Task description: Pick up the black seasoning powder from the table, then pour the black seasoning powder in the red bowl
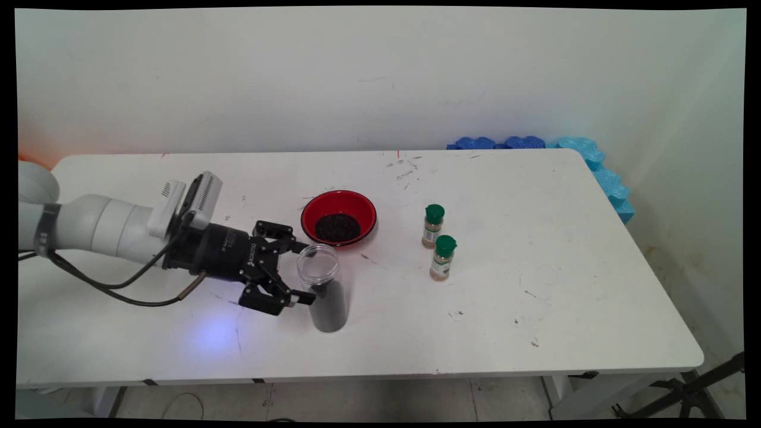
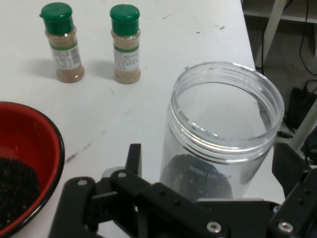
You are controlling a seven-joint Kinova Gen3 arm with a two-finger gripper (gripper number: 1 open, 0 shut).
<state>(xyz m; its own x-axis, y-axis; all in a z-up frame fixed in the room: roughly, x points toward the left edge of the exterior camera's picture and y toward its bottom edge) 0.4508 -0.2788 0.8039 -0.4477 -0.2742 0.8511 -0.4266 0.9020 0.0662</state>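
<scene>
Robotiq-lettered tool (image 1: 304, 272) straddles open clear jar (image 1: 324, 286), fingers spread, beside red bowl (image 1: 339, 217).

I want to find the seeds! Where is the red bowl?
In the main view the red bowl sits mid-table, just behind the clear jar between the gripper fingers, left of two green-capped spice bottles.

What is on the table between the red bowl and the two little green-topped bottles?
Nothing but bare white table, with a few small marks. The main view shows the gap between the red bowl and the bottles plainly.
</scene>
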